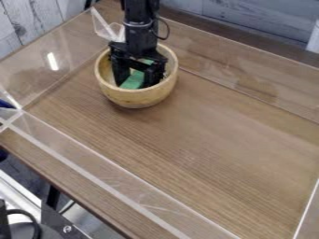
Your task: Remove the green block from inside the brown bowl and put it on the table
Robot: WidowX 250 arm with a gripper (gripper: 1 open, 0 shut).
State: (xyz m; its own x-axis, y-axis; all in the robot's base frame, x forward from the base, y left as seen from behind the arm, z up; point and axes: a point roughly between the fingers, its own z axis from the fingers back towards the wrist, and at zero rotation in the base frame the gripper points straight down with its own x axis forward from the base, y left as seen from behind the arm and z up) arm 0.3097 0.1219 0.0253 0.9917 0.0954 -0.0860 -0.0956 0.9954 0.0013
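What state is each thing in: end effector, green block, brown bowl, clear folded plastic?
End effector: open, down in the bowl, over the block.
Green block: inside the bowl, partly hidden; grip not visible.
Brown bowl: upright on the table.
Clear folded plastic: behind the bowl.

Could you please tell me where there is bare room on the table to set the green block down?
The widest free patch of table lies right of and below the brown bowl in the picture. A narrower strip lies left of the bowl, beside the clear wall. It is crowded inside the bowl, where the end effector covers part of the green block.
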